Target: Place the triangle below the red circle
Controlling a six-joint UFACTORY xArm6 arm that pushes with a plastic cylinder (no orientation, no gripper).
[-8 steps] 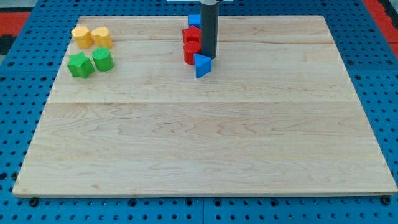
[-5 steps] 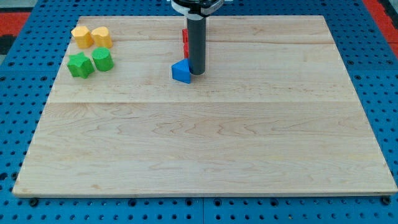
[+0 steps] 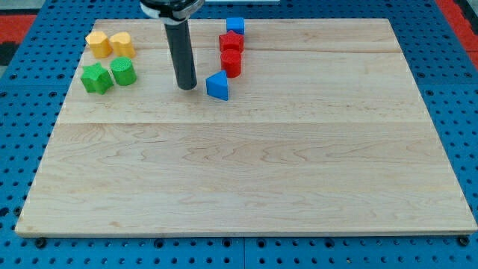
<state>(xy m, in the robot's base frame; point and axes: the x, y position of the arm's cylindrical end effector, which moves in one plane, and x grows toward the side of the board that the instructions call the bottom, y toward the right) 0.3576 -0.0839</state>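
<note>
The blue triangle (image 3: 217,86) lies on the wooden board just below and slightly left of the red circle (image 3: 231,63). A second red block (image 3: 231,41) sits right above the red circle, and a blue cube (image 3: 236,25) above that at the board's top edge. My tip (image 3: 187,86) rests on the board to the left of the blue triangle, with a small gap between them.
At the view's upper left are two yellow blocks (image 3: 98,43) (image 3: 122,44) and two green blocks (image 3: 95,78) (image 3: 123,72). The wooden board (image 3: 246,179) lies on a blue pegboard.
The blue triangle slid left and slightly down from the red circle's lower right to its lower left. My tip then swept left past it to its left side.
</note>
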